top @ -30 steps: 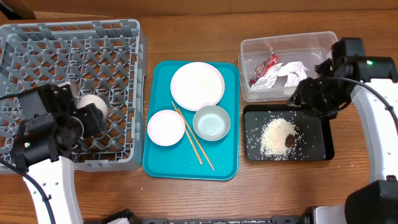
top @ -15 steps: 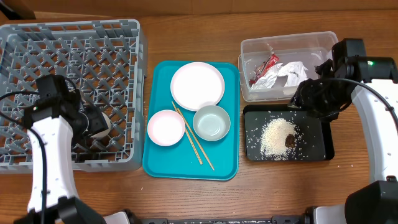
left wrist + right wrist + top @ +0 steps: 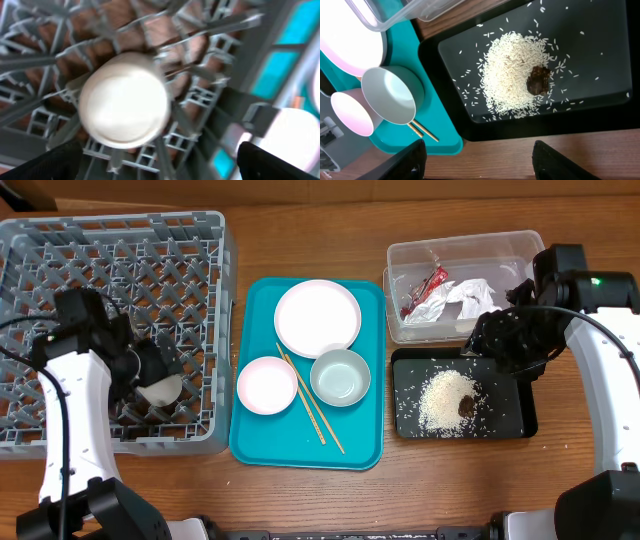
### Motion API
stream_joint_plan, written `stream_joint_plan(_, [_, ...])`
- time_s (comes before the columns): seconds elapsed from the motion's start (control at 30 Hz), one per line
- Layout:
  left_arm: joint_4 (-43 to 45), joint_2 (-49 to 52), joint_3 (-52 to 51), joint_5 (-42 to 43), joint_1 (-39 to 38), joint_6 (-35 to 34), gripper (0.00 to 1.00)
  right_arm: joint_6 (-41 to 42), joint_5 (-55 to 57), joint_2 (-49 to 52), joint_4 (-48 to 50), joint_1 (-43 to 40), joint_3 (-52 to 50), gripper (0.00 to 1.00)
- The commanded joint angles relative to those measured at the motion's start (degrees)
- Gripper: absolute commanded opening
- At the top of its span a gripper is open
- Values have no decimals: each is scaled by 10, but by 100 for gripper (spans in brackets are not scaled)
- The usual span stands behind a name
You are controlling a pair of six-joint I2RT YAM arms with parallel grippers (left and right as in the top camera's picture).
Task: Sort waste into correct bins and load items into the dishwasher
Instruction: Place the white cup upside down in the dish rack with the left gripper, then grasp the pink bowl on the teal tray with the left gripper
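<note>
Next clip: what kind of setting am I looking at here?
Probably a lab mock-up of a dish-clearing station rather than a real kitchen: a bare wooden table carries a grey dish rack, a teal tray bearing a white plate, and a clear tub and black tray serving as waste bins.

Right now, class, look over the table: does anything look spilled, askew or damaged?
Rice is strewn loosely beyond its pile, yet all within the black tray. The chopsticks lie slanted across the teal tray. Nothing looks broken.
</note>
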Motion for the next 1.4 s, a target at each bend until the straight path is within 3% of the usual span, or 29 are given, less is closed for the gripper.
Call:
stream_joint_plan(0.0, [-1, -37, 37, 65, -37, 33, 100, -9, 6, -12, 0, -7, 5, 69])
stream_joint_plan(0.27, [-3, -69, 36, 68, -245, 55, 100, -10, 6, -12, -20, -100, 5, 74])
stream_joint_plan(0.33, [-5, -63, 36, 68, -296, 55, 100, -10, 6, -12, -28, -121, 5, 82])
stream_joint_plan(0.37, [-4, -55, 36, 73, -327, 55, 100, -12, 6, -12, -33, -135, 5, 92])
stream_joint_plan(0.5, [0, -12, 36, 44, -413, 61, 99, -14, 6, -12, -39, -157, 5, 99])
stream_joint_plan(0.83, [-35, 151, 35, -59, -469, 35, 83, -14, 21, -12, -38, -157, 4, 100])
stream_joint_plan(1.0, [-34, 225, 35, -59, -472, 31, 57, -14, 21, -12, -37, -157, 4, 100])
stream_joint_plan(1.2, [-32, 247, 36, -59, -472, 31, 28, -14, 21, -12, -37, -157, 4, 100])
stream_joint_plan(1.23, [-32, 247, 36, -60, -472, 31, 17, -14, 21, -12, -37, -157, 4, 100])
stream_joint_plan(1.3, [-33, 247, 36, -60, -471, 31, 4, -14, 21, -12, -37, -157, 4, 100])
stream_joint_plan(1.37, [-43, 246, 44, -59, -471, 25, 4, -14, 21, -12, -37, -157, 4, 100])
